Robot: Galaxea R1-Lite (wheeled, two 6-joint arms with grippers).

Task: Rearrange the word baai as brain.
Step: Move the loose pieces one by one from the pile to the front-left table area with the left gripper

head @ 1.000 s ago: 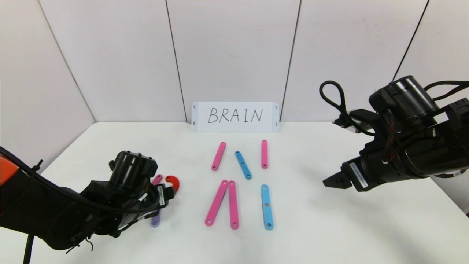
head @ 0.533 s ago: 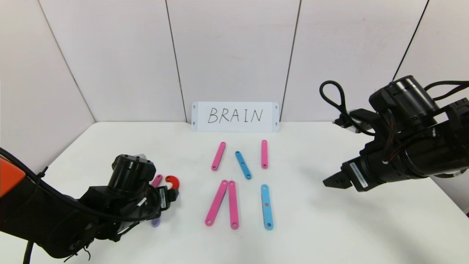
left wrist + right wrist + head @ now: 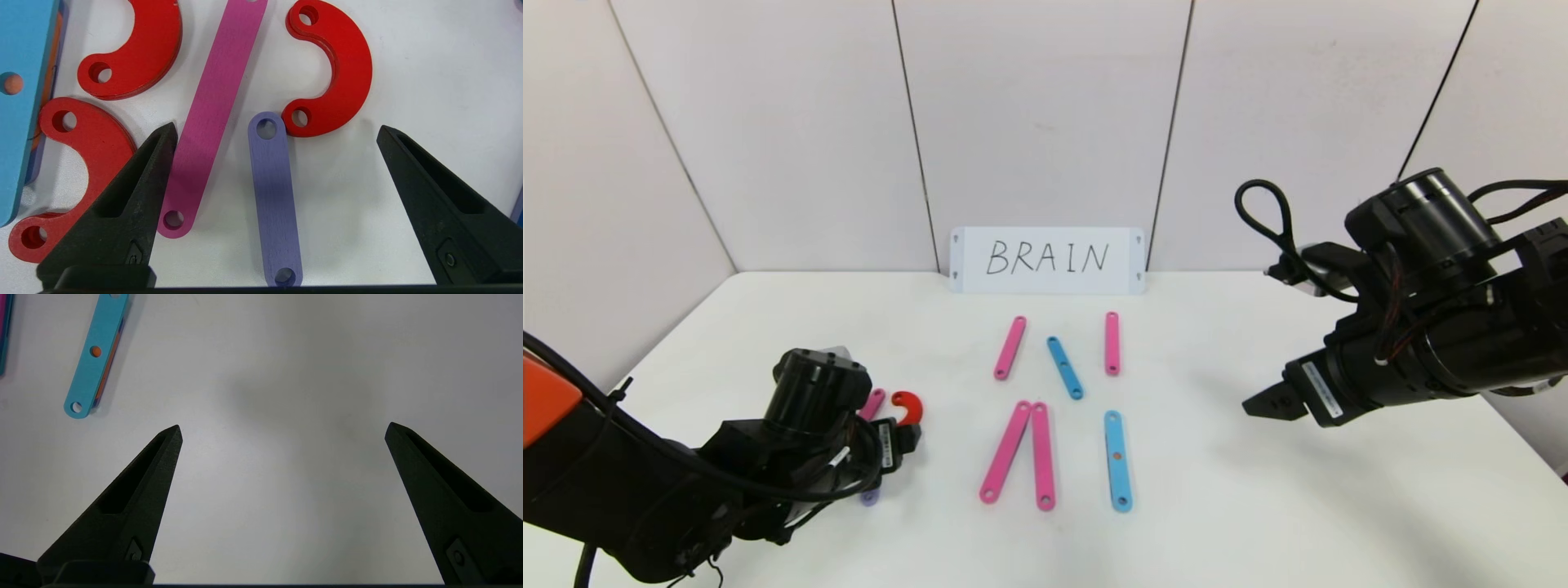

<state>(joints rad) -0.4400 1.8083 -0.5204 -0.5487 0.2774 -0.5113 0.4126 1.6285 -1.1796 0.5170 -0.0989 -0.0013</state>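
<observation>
The word baai lies on the white table (image 3: 1258, 506) as flat holed pieces. My left gripper (image 3: 278, 126) hangs open low over the left-hand group, holding nothing. A purple strip (image 3: 273, 196) lies between its fingers, with a magenta strip (image 3: 212, 102) against one fingertip (image 3: 163, 143). Three red curves (image 3: 347, 69) (image 3: 143, 53) (image 3: 94, 155) lie around them. In the head view the left arm hides most of this group; one red curve (image 3: 908, 404) shows. My right gripper (image 3: 1262, 406) hovers open and empty at the right, over bare table (image 3: 282, 426).
At mid-table lie two pink strips (image 3: 1009, 347) (image 3: 1112, 343) with a blue strip (image 3: 1064, 367) between them. Nearer me a pair of pink strips (image 3: 1005, 451) forms a narrow wedge beside a blue strip (image 3: 1117, 461). A white BRAIN card (image 3: 1046, 260) leans on the back wall.
My left arm has sunk a little and drawn slightly toward me, covering more of the purple strip. The right arm and all pieces have stayed still.
</observation>
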